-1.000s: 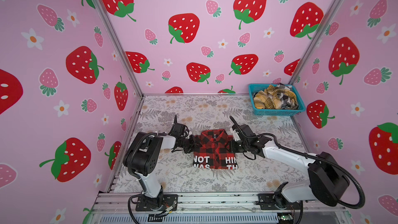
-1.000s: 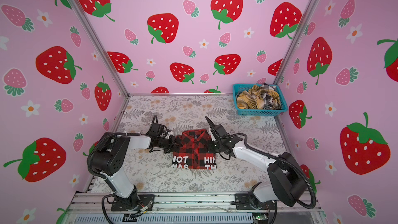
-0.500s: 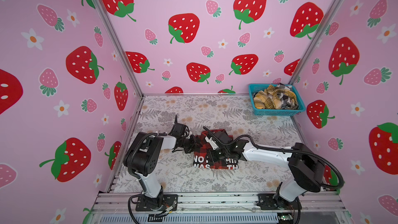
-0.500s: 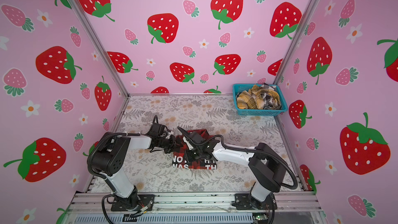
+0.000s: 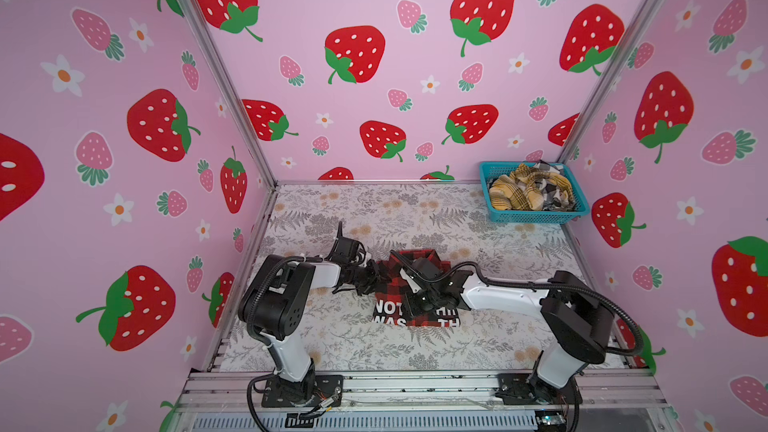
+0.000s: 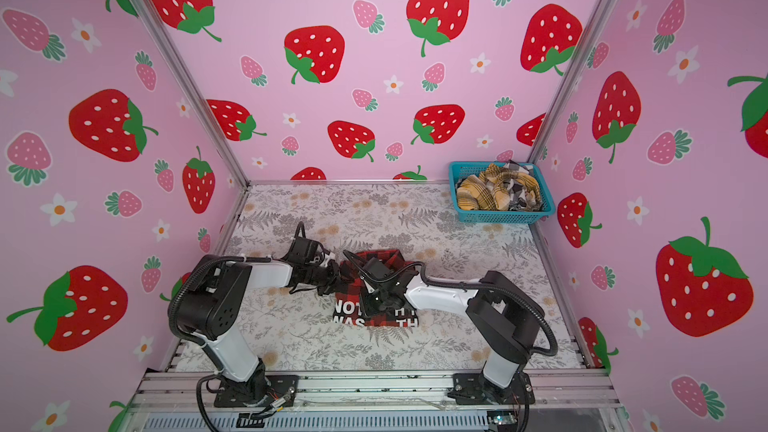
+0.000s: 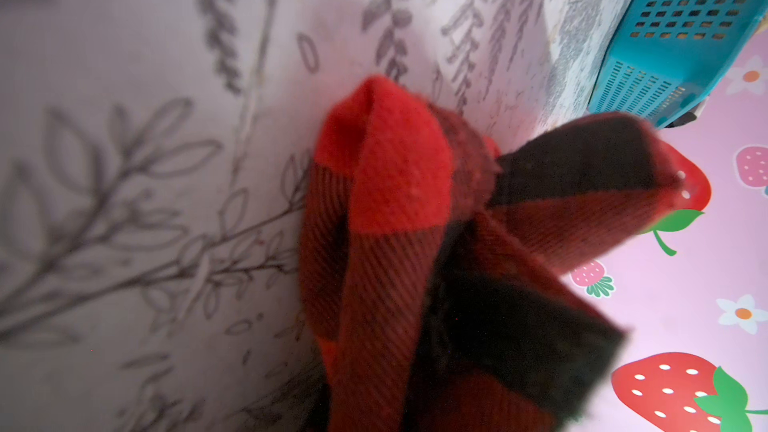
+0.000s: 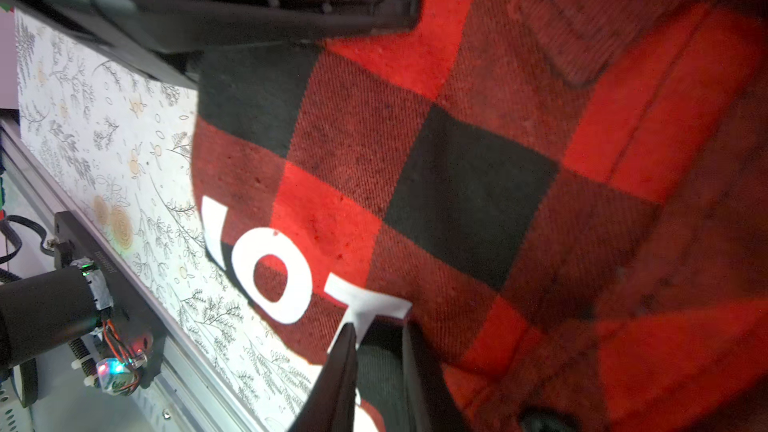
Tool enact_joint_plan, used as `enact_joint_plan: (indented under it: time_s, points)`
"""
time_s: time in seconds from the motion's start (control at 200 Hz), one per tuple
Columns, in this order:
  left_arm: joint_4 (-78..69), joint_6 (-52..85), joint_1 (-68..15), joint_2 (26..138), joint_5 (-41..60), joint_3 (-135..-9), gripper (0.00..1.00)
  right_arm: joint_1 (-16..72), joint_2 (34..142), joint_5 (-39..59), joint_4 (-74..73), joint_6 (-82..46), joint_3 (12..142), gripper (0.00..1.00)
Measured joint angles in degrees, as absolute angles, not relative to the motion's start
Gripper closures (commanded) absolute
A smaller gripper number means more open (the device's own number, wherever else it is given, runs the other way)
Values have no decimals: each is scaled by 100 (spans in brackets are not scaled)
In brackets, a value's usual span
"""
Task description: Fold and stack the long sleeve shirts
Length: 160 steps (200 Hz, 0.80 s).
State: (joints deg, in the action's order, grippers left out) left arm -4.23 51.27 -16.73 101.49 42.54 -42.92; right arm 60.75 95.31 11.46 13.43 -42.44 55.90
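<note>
A red-and-black check long sleeve shirt [image 5: 388, 292] with white block lettering lies mid-table in both top views [image 6: 348, 297]. My left gripper [image 5: 369, 280] is at its left edge. In the left wrist view a bunched fold of the shirt [image 7: 395, 184] rises from where the jaws are and hides them. My right gripper [image 5: 415, 305] reaches across the shirt's middle. In the right wrist view its fingers [image 8: 380, 330] stand nearly closed, tips down at the white "T", with shirt cloth [image 8: 457, 160] heaped against one finger. Mustard-yellow [image 5: 515, 195] and black-and-white plaid [image 5: 555, 195] shirts lie crumpled in the basket.
A turquoise mesh basket [image 5: 536, 216] stands in the back right corner against the wall, also seen in the left wrist view [image 7: 685, 35]. Strawberry-print walls close off three sides. An aluminium rail with both arm bases [image 5: 299, 392] runs along the front edge.
My right gripper swept from the shirt's right shoulder across to its left-centre, then drew back a little toward the middle. The left gripper stayed at the left edge.
</note>
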Motion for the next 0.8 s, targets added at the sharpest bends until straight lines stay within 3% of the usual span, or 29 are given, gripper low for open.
enact_joint_plan:
  time_s: [0.295, 0.445, 0.8]
  points:
    - [-233, 5052, -1688, 10073, 4160, -4322, 78, 4772, 8160, 941, 1468, -4023, 5183, 71]
    - [-222, 5048, -1691, 10073, 4154, -4322, 79, 4331, 8154, 950, 1472, -3913, 4895, 71]
    - [-130, 4993, -1691, 10064, 4130, -4338, 80, 4272, 8691, 1151, 1140, -3874, 4473, 74]
